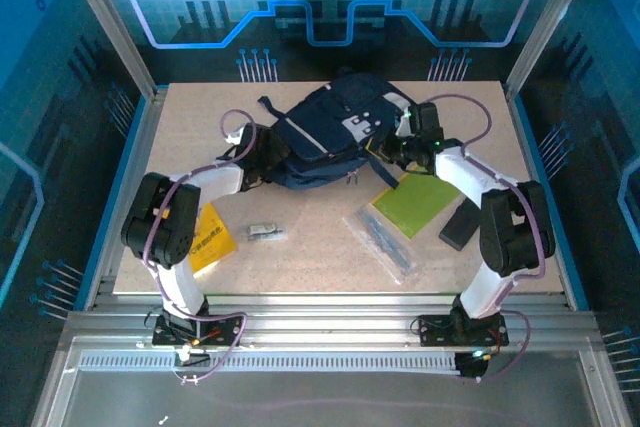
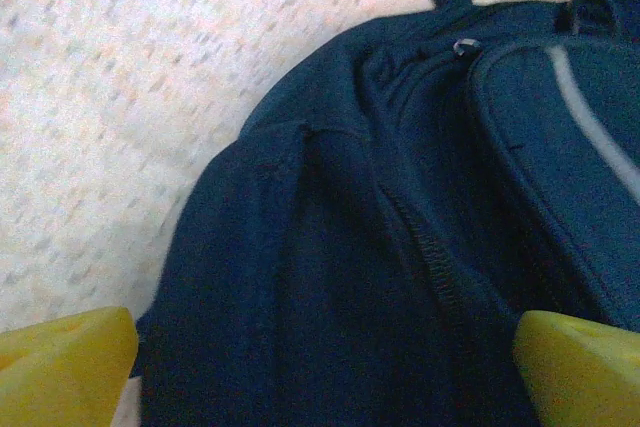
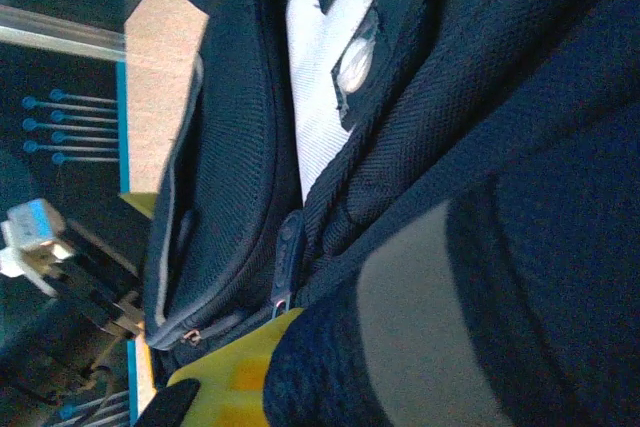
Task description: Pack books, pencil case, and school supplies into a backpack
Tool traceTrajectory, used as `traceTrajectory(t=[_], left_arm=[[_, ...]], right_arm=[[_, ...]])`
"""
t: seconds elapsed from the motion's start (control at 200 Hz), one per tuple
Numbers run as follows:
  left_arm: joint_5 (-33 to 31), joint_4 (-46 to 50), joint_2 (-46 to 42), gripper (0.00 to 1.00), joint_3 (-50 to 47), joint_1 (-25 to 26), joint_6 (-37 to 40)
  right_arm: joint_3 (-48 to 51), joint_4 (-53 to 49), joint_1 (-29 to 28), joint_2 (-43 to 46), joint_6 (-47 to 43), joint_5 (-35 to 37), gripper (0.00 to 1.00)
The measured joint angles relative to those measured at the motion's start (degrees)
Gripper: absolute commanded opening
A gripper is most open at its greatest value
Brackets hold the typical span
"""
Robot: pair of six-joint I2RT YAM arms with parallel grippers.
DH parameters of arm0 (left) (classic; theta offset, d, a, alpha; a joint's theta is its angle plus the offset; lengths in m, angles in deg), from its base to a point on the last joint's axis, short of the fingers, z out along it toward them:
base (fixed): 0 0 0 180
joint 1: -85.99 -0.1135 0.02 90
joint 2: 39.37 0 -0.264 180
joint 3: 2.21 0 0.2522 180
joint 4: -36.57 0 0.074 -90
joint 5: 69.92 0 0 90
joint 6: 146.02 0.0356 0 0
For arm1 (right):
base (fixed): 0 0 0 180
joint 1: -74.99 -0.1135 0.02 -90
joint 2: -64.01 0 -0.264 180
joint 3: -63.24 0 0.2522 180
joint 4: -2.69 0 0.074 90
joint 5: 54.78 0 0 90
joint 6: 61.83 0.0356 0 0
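The backpack (image 1: 325,137) lies far-centre on the tabletop (image 1: 300,272), the left end effector (image 1: 263,155) spread wide at its left side, the right end effector (image 1: 392,145) closed together at its right. Nearer lie the yellow-green book (image 1: 415,202) at right, the yellow book (image 1: 212,239) at left, then the pencil case (image 1: 382,239) and pale school supplies (image 1: 266,233) between.

One navy backpack (image 1: 320,142) on one speckled table (image 1: 320,272). Two thin square books: one bright yellow book (image 1: 212,239) and one yellow-green book (image 1: 415,204). One long transparent pencil case (image 1: 382,242), the pens inside it too blurred to number. One small pale oblong (image 1: 266,233) and one flat black oblong (image 1: 460,226), making six loose items on the tabletop. Two robot arms, one left arm (image 1: 165,225) and one right arm (image 1: 512,227).
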Motion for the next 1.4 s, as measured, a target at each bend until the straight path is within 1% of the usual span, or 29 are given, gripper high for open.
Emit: traceTrajectory(t=[0.155,0.25,0.32,0.445,0.51,0.57,0.69,0.775,0.84,0.911,1.001,1.131,1.226,1.401], left_arm=[[2.49,1.05,1.05,0.99,4.35,-1.97,5.38],[4.74,3.61,-0.74,0.99,4.72,-2.62,9.51],[7.41,5.92,-4.5,0.99,3.72,-2.58,12.26],[14.19,9.44,-15.78,0.99,0.28,-1.79,15.41],[17.16,10.69,-21.68,0.99,-0.33,-0.37,16.44],[18.93,11.34,-25.31,0.98,-0.59,1.66,17.59],[20.94,11.91,-28.7,0.89,-1.66,8.41,19.47],[23.19,11.3,-28.72,0.85,-4.33,12.22,18.97],[24.52,9.29,-28.28,0.8,-7.52,13.31,18.16],[25.59,6.78,-27.12,0.76,-10.43,13.6,16.94],[26.6,3.04,-24.3,0.75,-12.52,13.7,16.13],[26.93,-2.97,-20.2,0.73,-12.74,13.81,16.13],[27.12,-7.32,-17.4,0.69,-12.7,13.79,16.33],[27.41,-12.37,-13.2,0.64,-12.35,12.94,17.25]], right_arm=[[4.35,3.85,-3.87,0.17,9.86,5.18,0.0],[5.05,4.92,-5.2,0.17,15.08,7.76,0.0],[4.98,5.57,-5.68,0.26,17.77,9.07,0.0],[2.49,5.29,-6.84,0.26,20.85,11.41,0.0],[0.35,5.29,-7.48,0.24,21.99,12.37,0.0],[-1.77,5.42,-7.93,0.22,23.17,12.87,0.0],[-4.96,5.66,-8.66,-0.11,25.55,13.62,0.0],[-6.43,5.77,-9.03,-0.9,27.23,13.79,0.0],[-7.04,5.53,-9.29,-1.46,27.96,13.86,0.0],[-7.54,5.01,-9.49,-1.92,28.26,13.88,0.0],[-8.28,3.56,-9.73,-2.01,28.24,14.1,0.0],[-8.9,3.28,-9.75,-2.01,28.22,14.1,0.0],[-8.9,2.95,-9.75,-2.01,28.22,14.08,0.0],[-8.9,2.8,-9.75,-1.99,28.22,14.03,0.0]])
